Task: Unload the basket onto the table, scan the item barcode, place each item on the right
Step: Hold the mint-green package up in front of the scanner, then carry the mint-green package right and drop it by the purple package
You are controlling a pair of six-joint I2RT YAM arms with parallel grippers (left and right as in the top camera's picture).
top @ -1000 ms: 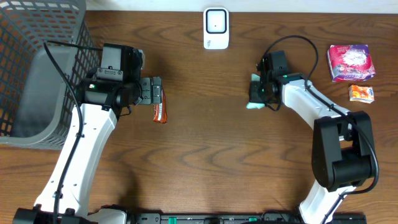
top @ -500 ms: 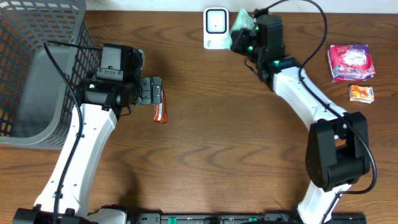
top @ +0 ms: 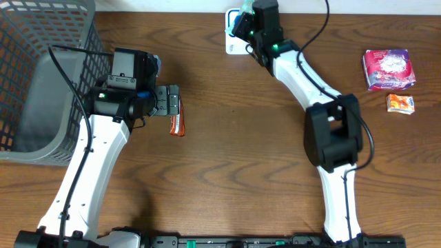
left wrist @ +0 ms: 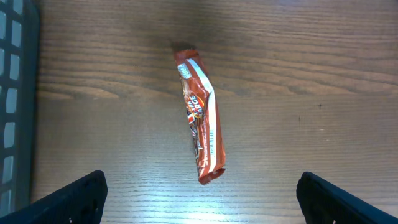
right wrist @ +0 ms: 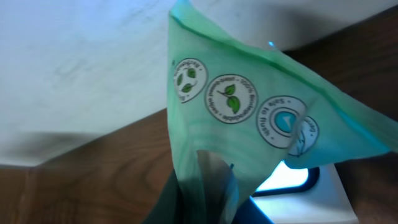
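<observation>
My right gripper [top: 247, 26] is shut on a pale green packet [top: 241, 22] printed with round leaf logos, holding it over the white scanner [top: 234, 45] at the table's far edge. In the right wrist view the green packet [right wrist: 249, 112] fills the middle. The right gripper [right wrist: 208, 193] pinches its lower edge, and the scanner [right wrist: 323, 199] shows its lit window just behind. My left gripper [top: 172, 103] stands open above a red-brown snack bar [top: 178, 125]. From the left wrist, the snack bar [left wrist: 202, 118] lies flat on the wood, ahead of the wide-apart fingertips [left wrist: 71, 199] of the left gripper [left wrist: 202, 202].
A grey wire basket [top: 41, 76] stands at the far left, and its wall [left wrist: 12, 93] edges the left wrist view. A pink packet [top: 389, 69] and a small orange packet [top: 400, 103] lie at the right.
My right arm has lifted the green packet from the table's right-middle and swung it up and left to the scanner. The left arm and the snack bar have not moved.
</observation>
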